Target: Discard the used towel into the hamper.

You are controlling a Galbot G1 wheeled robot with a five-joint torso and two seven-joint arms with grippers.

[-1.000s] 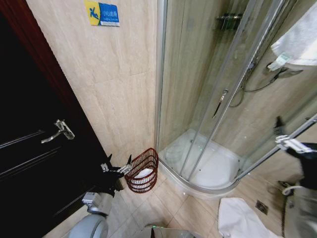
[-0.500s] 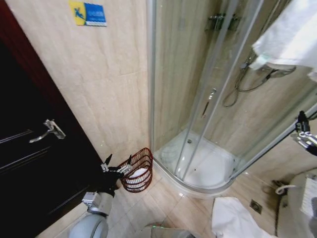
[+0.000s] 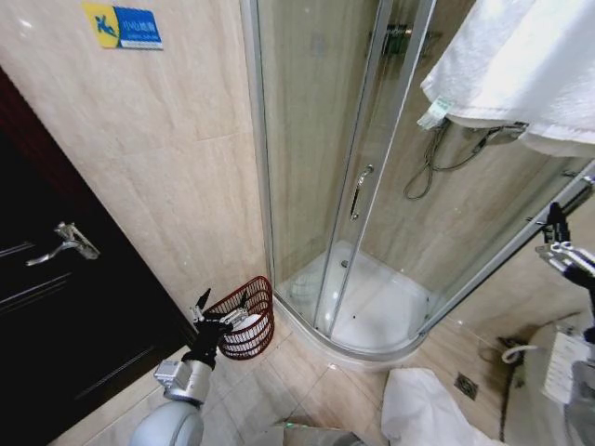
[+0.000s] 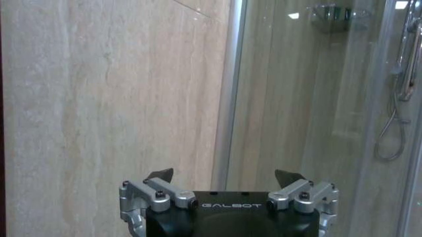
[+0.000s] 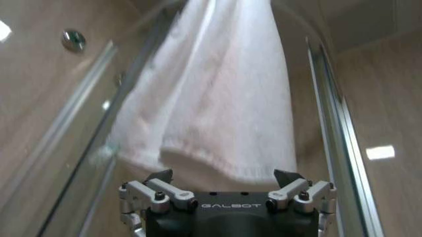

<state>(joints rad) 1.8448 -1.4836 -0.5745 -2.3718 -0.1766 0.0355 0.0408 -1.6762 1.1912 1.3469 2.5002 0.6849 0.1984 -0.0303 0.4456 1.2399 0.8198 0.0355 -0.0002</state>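
Bathroom seen from above: beige tiled wall, dark door at left, curved glass shower in the middle.

Low at left, left tool with fingers spread wide, holding nothing, hovering just beside the near rim of the hamper. Hamper: small round reddish-brown slatted basket on the floor, against the wall between door and shower, with something white inside. In the left wrist view, same tool pointed at the wall and the shower frame, both fingertips well apart, nothing between them.

At far right, right tool raised high beside the shower's glass edge, below a white towel draped over the top of the shower. In the right wrist view, right tool spread wide and empty, aimed straight at the towel, whose lower hem hangs just beyond the fingertips; contact with the cloth cannot be told.

Another white cloth crumpled on the floor tiles in front of the shower, near a small floor drain.
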